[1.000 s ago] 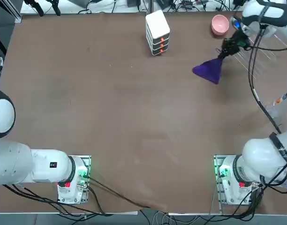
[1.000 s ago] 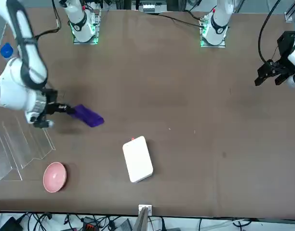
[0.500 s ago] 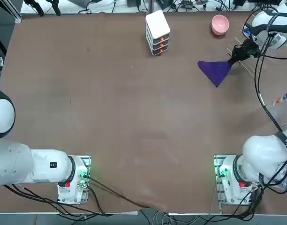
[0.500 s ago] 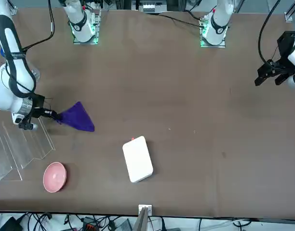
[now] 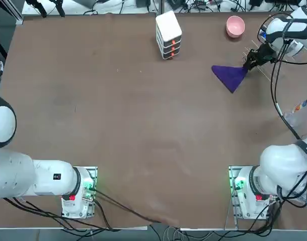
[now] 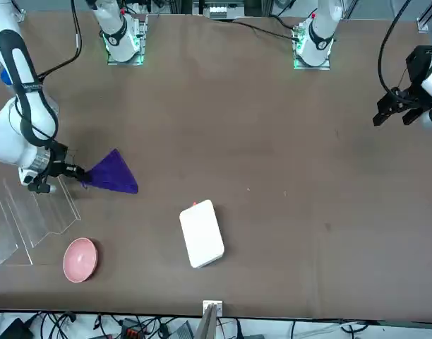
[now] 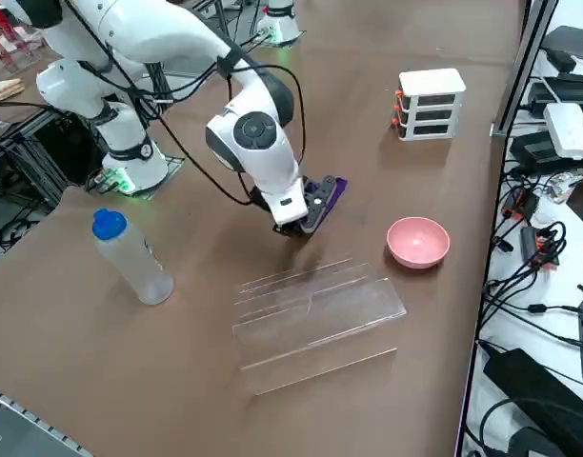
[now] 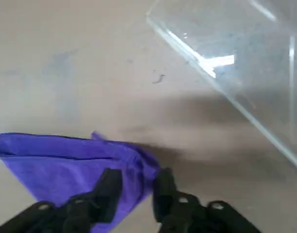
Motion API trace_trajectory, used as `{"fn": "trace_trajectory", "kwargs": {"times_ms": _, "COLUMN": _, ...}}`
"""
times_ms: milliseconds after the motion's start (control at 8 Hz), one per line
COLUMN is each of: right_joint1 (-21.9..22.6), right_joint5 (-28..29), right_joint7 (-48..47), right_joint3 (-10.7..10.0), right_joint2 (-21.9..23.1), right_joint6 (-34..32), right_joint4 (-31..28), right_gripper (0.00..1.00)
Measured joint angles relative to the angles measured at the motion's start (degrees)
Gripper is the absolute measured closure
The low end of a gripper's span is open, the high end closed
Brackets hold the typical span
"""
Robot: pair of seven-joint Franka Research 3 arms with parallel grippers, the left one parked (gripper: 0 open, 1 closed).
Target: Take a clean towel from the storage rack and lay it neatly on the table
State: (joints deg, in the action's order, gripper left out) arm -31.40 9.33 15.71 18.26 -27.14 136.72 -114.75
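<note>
fingers parted, my right gripper (image 5: 247, 67) has purple cloth between its tips; in the top view the towel (image 5: 229, 76) spreads from them as a folded triangle on the brown table (image 5: 128, 120). a bottle (image 5: 299, 116) near my arm carries a small orange-and-blue label, too small for me to read.

front view: the towel lies near the clear storage rack (image 6: 34, 219), with the pink bowl (image 6: 80, 260) and white stacked box (image 6: 202, 234) apart from it.

right side view: i mostly hide the towel, just a purple edge showing past me.

right wrist view: a bunched corner sits in my gap, folds trailing beneath one finger.
</note>
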Motion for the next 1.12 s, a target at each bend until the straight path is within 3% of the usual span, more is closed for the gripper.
{"fn": "trace_trajectory", "kwargs": {"times_ms": 250, "right_joint1": -0.1, "right_joint5": -2.6, "right_joint7": 0.0, "right_joint3": -1.6, "right_joint2": 0.0, "right_joint6": 0.7, "right_joint4": 1.5, "right_gripper": 0.12}}
{"fn": "trace_trajectory", "kwargs": {"times_ms": 375, "right_joint1": -0.1, "right_joint5": -3.2, "right_joint7": 0.0, "right_joint3": -1.9, "right_joint2": 0.0, "right_joint6": 0.7, "right_joint4": 2.0, "right_gripper": 0.00}}
{"fn": "trace_trajectory", "kwargs": {"times_ms": 625, "right_joint1": 1.4, "right_joint5": -3.4, "right_joint7": -1.5, "right_joint3": -1.4, "right_joint2": 0.6, "right_joint6": 0.7, "right_joint4": 2.2, "right_gripper": 0.03}}
{"fn": "trace_trajectory", "kwargs": {"times_ms": 750, "right_joint1": 4.1, "right_joint5": -3.5, "right_joint7": -4.2, "right_joint3": -1.6, "right_joint2": 0.8, "right_joint6": 1.1, "right_joint4": 2.0, "right_gripper": 0.10}}
{"fn": "trace_trajectory", "kwargs": {"times_ms": 1125, "right_joint1": 7.5, "right_joint5": -3.8, "right_joint7": -8.5, "right_joint3": -3.1, "right_joint2": 0.8, "right_joint6": 11.6, "right_joint4": -4.5, "right_gripper": 0.11}}
